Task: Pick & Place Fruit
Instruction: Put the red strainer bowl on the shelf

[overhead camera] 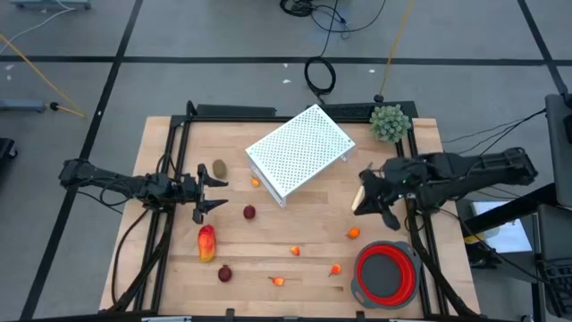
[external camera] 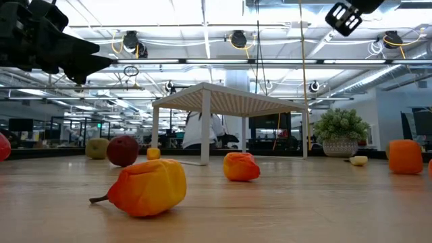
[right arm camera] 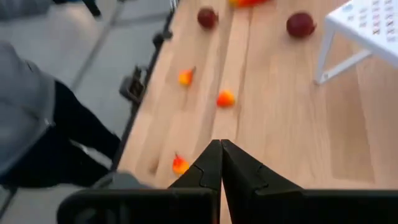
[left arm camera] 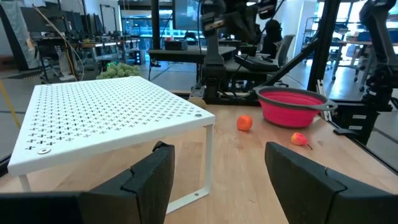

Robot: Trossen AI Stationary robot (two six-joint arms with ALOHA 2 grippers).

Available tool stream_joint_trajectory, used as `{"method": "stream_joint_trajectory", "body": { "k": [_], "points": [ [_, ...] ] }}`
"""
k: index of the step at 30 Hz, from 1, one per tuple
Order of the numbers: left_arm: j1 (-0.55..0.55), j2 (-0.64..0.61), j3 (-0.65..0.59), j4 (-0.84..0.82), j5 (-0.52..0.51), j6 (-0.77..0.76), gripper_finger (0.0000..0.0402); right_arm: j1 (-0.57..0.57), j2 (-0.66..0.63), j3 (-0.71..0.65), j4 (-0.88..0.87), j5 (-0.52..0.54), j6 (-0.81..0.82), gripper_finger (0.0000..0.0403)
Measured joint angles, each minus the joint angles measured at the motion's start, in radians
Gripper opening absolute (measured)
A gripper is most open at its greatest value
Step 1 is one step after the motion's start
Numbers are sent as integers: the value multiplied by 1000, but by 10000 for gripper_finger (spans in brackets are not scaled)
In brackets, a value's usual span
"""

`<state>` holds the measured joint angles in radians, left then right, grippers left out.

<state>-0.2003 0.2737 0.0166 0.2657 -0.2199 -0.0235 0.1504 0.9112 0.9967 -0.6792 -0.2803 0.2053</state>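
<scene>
I have nothing in hand yet, so I judge we are at the start of a pick. My left gripper (overhead camera: 217,194) hangs over the worktop's left half with its fingers (left arm camera: 149,180) apart and empty, the brown oval fruit (overhead camera: 218,168) just beside it toward the far edge. My right gripper (overhead camera: 364,202) hangs over the right side with its fingers (right arm camera: 221,163) pressed together, holding nothing.

The fruit lies scattered: the red-and-yellow piece (overhead camera: 206,242) and two dark red balls (overhead camera: 248,212) in the left half, small orange bits (overhead camera: 295,251) toward the near edge, one orange bit (overhead camera: 354,233) close to the red collapsible bowl (overhead camera: 387,275) at the near right corner. The white perforated shelf (overhead camera: 299,150) stands mid-table.

Next I would open the right gripper and lower it onto a fruit.
</scene>
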Motion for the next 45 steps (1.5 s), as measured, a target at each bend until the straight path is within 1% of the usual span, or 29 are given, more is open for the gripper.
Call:
{"method": "stream_joint_trajectory", "body": {
  "k": [5,8,12,17,21,24,29,34,38,42,45],
  "points": [
    [0,0,0,0,0,0,251,137,92,79,-151,129,17,1],
    [0,0,0,0,0,0,251,221,147,96,-216,177,36,1],
    [0,0,0,0,0,0,251,319,225,96,-287,183,41,0],
    [0,0,0,-1,0,-11,251,421,315,96,-343,261,43,0],
    [0,0,0,-1,0,-12,251,462,361,96,-361,280,69,2],
    [0,0,0,-1,0,-12,251,477,381,96,-362,280,95,13],
    [0,0,0,-1,0,-11,251,487,392,96,-366,279,97,55],
    [0,0,0,-2,0,-11,251,487,391,96,-373,277,97,120],
    [0,1,0,-3,0,-11,251,487,391,87,-377,274,134,175],
    [0,1,0,-3,0,-11,251,486,391,48,-376,213,170,218],
    [0,1,0,-3,0,-11,251,486,391,12,-375,197,173,237]
  ]
}}
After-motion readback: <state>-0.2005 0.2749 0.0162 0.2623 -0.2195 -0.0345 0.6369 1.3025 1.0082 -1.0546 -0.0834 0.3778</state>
